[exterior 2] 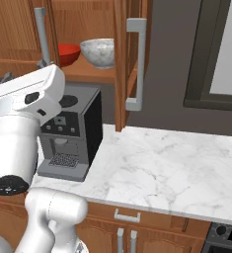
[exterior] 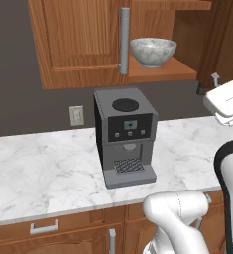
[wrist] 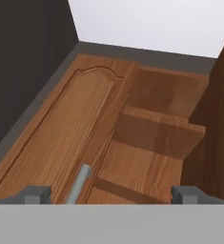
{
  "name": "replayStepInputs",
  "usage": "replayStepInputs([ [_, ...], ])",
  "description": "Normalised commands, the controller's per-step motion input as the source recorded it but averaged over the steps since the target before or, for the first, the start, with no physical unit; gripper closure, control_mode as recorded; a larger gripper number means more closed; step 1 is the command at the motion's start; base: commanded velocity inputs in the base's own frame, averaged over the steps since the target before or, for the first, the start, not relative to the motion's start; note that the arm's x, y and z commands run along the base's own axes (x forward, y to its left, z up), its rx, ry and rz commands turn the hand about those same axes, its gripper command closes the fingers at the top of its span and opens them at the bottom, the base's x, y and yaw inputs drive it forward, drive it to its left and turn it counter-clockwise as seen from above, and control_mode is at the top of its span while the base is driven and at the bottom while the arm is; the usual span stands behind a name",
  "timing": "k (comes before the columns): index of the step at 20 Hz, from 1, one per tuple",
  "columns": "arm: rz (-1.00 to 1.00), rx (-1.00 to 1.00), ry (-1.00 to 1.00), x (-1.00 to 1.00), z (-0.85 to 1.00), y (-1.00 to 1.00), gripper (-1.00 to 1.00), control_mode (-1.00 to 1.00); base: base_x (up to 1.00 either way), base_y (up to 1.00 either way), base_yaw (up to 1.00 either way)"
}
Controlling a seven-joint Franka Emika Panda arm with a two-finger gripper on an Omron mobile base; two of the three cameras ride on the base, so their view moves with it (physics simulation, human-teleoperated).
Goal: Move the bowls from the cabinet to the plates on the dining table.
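Observation:
The cabinet (exterior: 78, 44) hangs on the wall with its left door shut and its right door (exterior 2: 121, 64) swung open. On its lower shelf stand the grey-white marbled bowl (exterior: 152, 51) (exterior 2: 98, 52) and, to its left, the red bowl (exterior 2: 68, 53). My gripper (exterior: 208, 84) (exterior 2: 23, 70) is open and holds nothing. It hovers in front of the cabinet, just below shelf height and apart from both bowls. In the hand view the fingertips (wrist: 37, 194) stand wide apart, tilted up at the shut door (wrist: 80, 124) and bare shelves. The plates and the dining table are out of view.
A grey coffee machine (exterior: 125, 134) (exterior 2: 68, 133) stands on the marble counter (exterior: 38, 168) right below the cabinet. The open door's bar handle (exterior 2: 137, 64) juts out over the counter. Drawers (exterior: 43, 227) run under the counter edge. A dark-framed window (exterior 2: 221, 54) is at the right.

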Motion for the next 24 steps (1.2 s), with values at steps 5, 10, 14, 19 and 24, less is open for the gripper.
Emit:
replayStepInputs([
  [5, -0.07, 0.16, -0.01, 0.12, -0.24, 0.24, -1.0, -1.0, 0.0, 0.0, 0.0],
  [10, -0.06, 0.15, 0.01, 0.16, -0.19, 0.25, -1.0, -1.0, 0.0, 0.0, 0.0],
  [14, -0.04, 0.13, 0.02, 0.17, -0.17, 0.31, -1.0, -1.0, 0.0, 0.0, 0.0],
  [19, -0.06, 0.11, 0.01, 0.13, -0.17, 0.32, -1.0, -1.0, 0.0, 0.0, 0.0],
  [24, -0.06, 0.07, 0.0, 0.21, -0.21, 0.23, -1.0, -1.0, 0.0, 0.0, 0.0],
])
